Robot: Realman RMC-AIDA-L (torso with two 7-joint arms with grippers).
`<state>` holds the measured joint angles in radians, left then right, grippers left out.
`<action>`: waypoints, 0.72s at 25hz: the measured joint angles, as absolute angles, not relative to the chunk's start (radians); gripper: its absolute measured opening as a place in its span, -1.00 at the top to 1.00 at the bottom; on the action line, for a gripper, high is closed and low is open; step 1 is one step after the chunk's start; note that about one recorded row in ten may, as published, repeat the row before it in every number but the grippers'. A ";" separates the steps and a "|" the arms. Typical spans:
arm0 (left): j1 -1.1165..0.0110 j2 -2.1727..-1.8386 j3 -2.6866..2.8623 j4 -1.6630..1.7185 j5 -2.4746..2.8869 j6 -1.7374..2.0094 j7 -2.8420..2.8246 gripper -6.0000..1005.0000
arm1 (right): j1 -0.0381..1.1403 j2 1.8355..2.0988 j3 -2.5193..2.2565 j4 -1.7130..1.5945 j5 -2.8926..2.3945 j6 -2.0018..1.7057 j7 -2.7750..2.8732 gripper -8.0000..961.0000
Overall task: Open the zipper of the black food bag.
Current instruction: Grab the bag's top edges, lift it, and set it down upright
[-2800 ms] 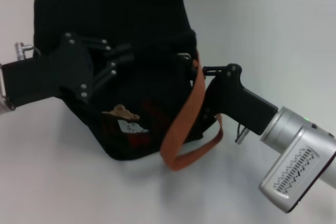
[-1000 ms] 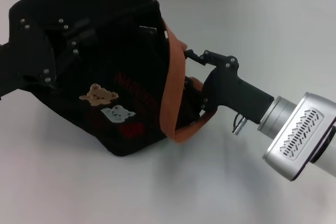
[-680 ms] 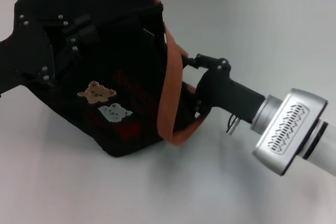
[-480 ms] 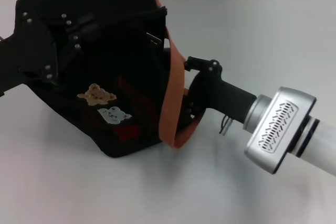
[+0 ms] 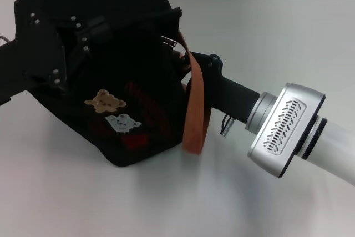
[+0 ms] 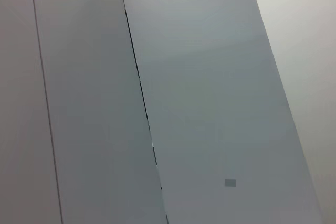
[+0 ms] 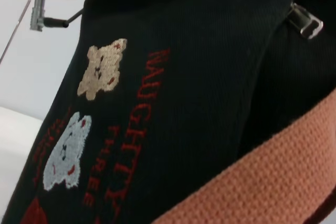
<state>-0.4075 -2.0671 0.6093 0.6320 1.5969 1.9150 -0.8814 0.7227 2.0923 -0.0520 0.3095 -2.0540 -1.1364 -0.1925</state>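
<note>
The right gripper (image 5: 186, 59) has pushed in against the black food bag (image 5: 133, 109), fingers hidden, while the left gripper (image 5: 72, 31) clamps its top.

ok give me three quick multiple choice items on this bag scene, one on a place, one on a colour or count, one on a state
1. Where is the right claw?
A. at the bag's right side by the strap
B. under the table
C. far from the bag

2. How many bear patches show on the black food bag?
A. none
B. two
C. five

3. The orange-brown strap is:
A. cut in two
B. lying flat, off the bag
C. hanging down the bag's side

Answers: 1 A, its black body meets the bag there. 2 B, one tan, one white. 3 C, it droops to the table.
</note>
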 joint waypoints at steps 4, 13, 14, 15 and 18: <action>-0.411 -2.066 0.613 0.620 1.597 1.910 -0.881 0.94 | 0.714 2.092 -0.036 0.305 -2.050 -1.138 -0.193 0.08; -0.416 -2.068 0.610 0.620 1.598 1.900 -0.880 0.95 | 0.678 2.092 -0.030 0.271 -2.053 -1.131 -0.193 0.08; -0.416 -2.068 0.608 0.619 1.598 1.899 -0.880 0.95 | 0.672 2.092 -0.035 0.261 -2.053 -1.121 -0.199 0.08; -0.416 -2.068 0.608 0.619 1.598 1.899 -0.880 0.95 | 0.672 2.092 -0.035 0.261 -2.053 -1.121 -0.199 0.08; -0.419 -2.068 0.608 0.611 1.599 1.892 -0.880 0.95 | 0.670 2.092 -0.035 0.259 -2.053 -1.084 -0.249 0.08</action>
<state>-0.4193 -2.0684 0.6076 0.6109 1.5986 1.8919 -0.8804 0.6702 2.0923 -0.0346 0.2588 -2.0530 -1.0842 -0.2485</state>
